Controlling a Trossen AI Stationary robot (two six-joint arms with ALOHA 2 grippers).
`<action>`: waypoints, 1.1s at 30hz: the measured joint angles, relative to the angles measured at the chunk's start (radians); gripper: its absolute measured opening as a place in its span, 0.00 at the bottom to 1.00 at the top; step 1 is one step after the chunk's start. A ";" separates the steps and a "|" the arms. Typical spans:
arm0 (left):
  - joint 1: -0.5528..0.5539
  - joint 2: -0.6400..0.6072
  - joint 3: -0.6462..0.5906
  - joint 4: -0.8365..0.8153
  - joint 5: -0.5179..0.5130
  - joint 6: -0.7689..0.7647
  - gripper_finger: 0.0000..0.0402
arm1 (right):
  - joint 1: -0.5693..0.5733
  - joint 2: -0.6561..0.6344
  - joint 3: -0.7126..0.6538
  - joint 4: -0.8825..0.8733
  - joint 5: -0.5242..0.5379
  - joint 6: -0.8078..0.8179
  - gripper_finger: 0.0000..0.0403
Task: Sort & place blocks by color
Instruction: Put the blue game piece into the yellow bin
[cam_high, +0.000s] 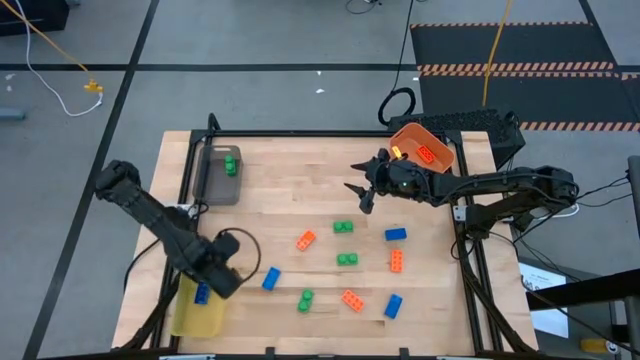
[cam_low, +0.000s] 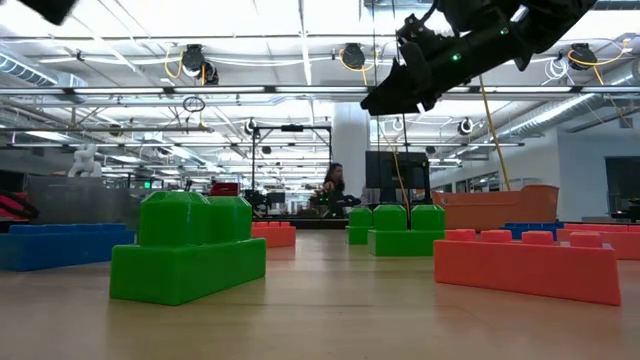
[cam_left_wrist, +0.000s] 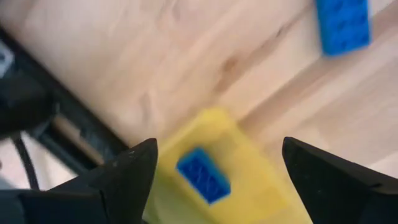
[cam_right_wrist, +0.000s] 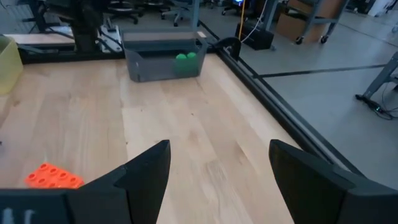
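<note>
We hold the left gripper (cam_high: 212, 272) over the yellow bin (cam_high: 197, 312) with its fingers spread and empty; a blue block (cam_left_wrist: 203, 175) lies in the bin below, where blues seem to collect. The right gripper (cam_high: 365, 190) hangs spread and empty beside the orange bin (cam_high: 421, 147), which holds an orange block (cam_high: 425, 154). A green block (cam_high: 231, 163) sits in the grey bin (cam_high: 215, 178). The other blocks, such as a blue one (cam_high: 271, 278), lie loose on the table (cam_high: 290, 170), unsorted.
</note>
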 joint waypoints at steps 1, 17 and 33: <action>0.019 0.002 0.000 0.018 -0.018 0.024 0.84 | 0.000 0.000 0.000 -0.009 0.000 0.000 0.65; 0.237 0.240 0.000 0.371 -0.018 0.310 0.82 | 0.000 0.000 0.000 -0.107 0.000 0.054 0.65; 0.239 0.446 0.002 0.518 0.043 0.282 0.82 | 0.000 0.000 0.000 -0.142 0.000 0.042 0.65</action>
